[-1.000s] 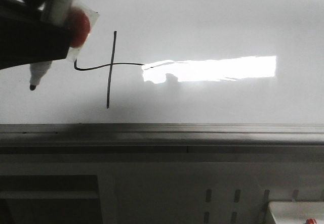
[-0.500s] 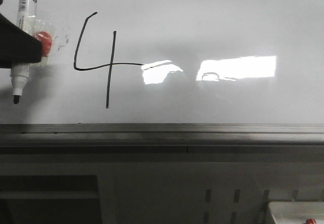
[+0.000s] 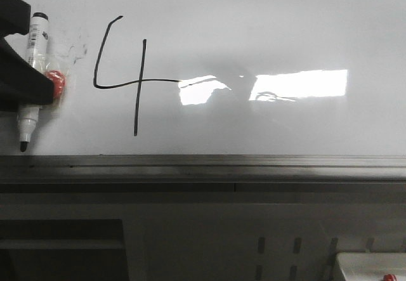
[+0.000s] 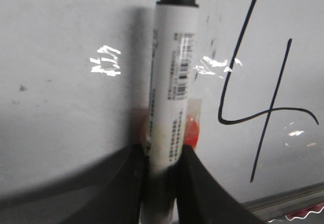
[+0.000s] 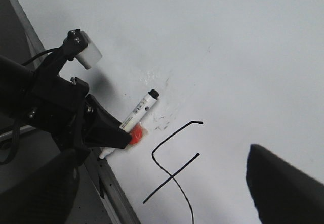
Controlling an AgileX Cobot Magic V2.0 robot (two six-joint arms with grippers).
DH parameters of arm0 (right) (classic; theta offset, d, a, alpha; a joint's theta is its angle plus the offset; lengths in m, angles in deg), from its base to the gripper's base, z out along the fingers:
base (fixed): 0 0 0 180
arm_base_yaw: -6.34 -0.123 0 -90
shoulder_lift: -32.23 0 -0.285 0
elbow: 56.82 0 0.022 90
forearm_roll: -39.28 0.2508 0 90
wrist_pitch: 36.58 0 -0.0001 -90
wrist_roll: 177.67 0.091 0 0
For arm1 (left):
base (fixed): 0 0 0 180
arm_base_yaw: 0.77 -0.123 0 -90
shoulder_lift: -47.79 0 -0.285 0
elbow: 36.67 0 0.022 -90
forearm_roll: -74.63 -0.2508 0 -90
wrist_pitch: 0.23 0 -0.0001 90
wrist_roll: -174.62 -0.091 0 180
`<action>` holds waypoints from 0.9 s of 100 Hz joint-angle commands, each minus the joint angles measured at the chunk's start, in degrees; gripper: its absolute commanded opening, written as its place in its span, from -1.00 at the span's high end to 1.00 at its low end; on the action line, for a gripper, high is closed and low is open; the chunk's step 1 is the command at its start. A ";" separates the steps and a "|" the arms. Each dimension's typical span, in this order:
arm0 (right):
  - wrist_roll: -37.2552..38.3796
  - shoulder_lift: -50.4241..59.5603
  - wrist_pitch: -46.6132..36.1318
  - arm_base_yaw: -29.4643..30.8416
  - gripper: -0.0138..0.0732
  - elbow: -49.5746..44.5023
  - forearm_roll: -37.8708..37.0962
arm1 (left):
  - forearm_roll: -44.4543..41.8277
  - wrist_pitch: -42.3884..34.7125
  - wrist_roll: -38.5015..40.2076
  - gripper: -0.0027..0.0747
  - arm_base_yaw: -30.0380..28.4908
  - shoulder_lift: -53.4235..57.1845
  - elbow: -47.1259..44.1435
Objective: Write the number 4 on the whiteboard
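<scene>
The whiteboard point(image 3: 266, 27) fills the front view and carries a black number 4 point(image 3: 140, 82), an open-topped L stroke crossed by a vertical line. My left gripper point(image 3: 28, 94) is at the far left, left of the 4, shut on a white marker point(image 3: 35, 46). The marker's black tip point(image 3: 23, 146) points down just above the grey rail point(image 3: 203, 163). In the left wrist view the jaws point(image 4: 163, 155) clamp the marker point(image 4: 172, 82), with the 4 point(image 4: 268, 110) beside it. My right gripper point(image 5: 167, 198) is open and empty, held back from the board.
A bright rectangular reflection point(image 3: 298, 84) lies right of the 4. Faint grey smudges point(image 3: 79, 49) sit between the marker and the 4. A grey perforated cabinet point(image 3: 279, 249) and a white box point(image 3: 371, 265) are below the rail.
My left gripper has carried the marker left and down, away from the 4, uncovering its L stroke. The marker tip now hangs just above the rail.
</scene>
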 commanded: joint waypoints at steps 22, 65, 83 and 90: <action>0.59 1.46 -3.56 0.22 -0.68 1.87 -0.85 | 1.56 -5.20 0.32 -0.27 -0.22 -0.02 1.67; 1.11 7.15 -0.98 0.22 0.72 -1.16 -0.85 | -2.40 -5.10 0.32 0.34 -0.22 16.32 1.67; 4.19 16.94 -7.18 0.22 0.80 -10.25 -1.35 | -9.89 -2.77 -0.06 0.98 -0.22 29.51 1.41; 4.19 21.99 -10.54 0.22 0.80 -15.47 -2.69 | -14.39 -0.54 -0.04 0.98 -0.22 33.61 0.40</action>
